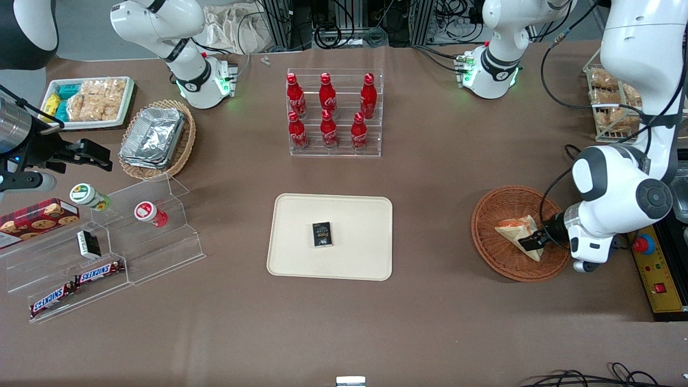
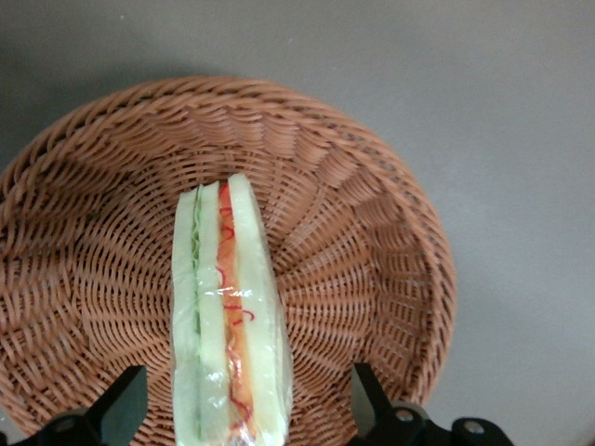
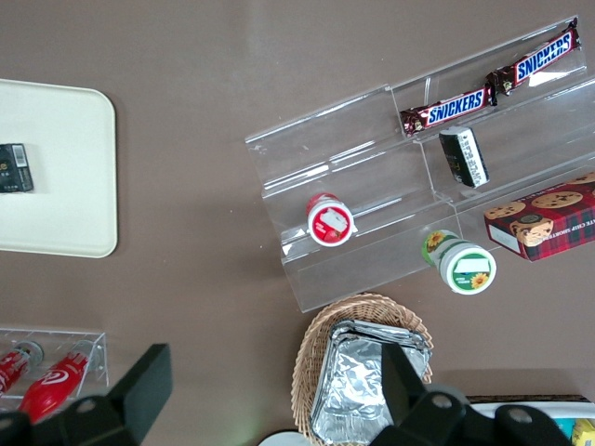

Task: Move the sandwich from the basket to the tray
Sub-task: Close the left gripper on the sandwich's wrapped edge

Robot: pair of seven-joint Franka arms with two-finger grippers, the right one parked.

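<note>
Sandwich point(image 2: 228, 321) is lying in basket point(image 1: 497, 207) w/ gripper point(image 1: 534, 241) hovering right at it, fingers point(image 2: 376, 395) spread wide either side, not gripping, so pickup is just starting & carry to tray point(image 1: 290, 258) on worktop is left.

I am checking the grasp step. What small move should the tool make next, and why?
Probably lower the open fingers around the sandwich. The tool is above the basket, and the wrist view shows its fingers open, one on each side of the wrapped wedge with gaps remaining. The sandwich is not gripped yet, so lifting toward the tray would likely leave it where it is.
</note>
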